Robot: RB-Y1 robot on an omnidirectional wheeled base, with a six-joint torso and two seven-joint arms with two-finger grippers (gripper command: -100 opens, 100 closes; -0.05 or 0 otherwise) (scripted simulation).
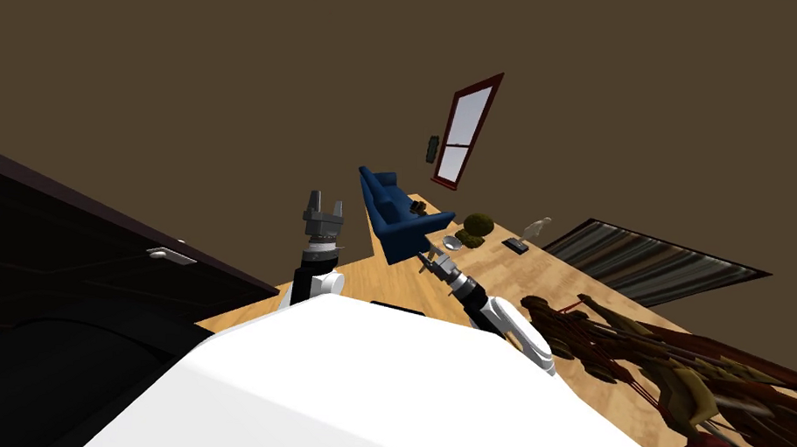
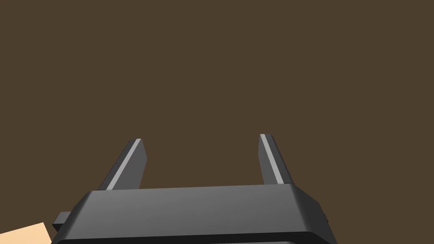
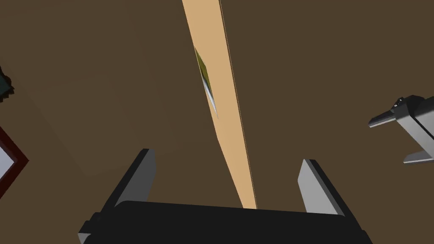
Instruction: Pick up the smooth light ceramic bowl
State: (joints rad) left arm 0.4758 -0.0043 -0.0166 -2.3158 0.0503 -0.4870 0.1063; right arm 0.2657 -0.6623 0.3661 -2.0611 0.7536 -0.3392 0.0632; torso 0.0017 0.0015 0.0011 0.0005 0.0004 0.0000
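head view: bowl (image 1: pixel 451 241) on the table (image 1: pixel 507 272), beyond right arm (image 1: pixel 471 290); both jaws wide, empty.

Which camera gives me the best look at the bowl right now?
The head view: the bowl sits small but whole on the wooden table, beside the green plant, near the right gripper. The right wrist view catches it edge-on, a thin pale sliver. The left wrist view looks elsewhere.

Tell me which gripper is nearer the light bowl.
Right. The right gripper is just short of the bowl, open, aimed at it; the left gripper is farther off to the side.
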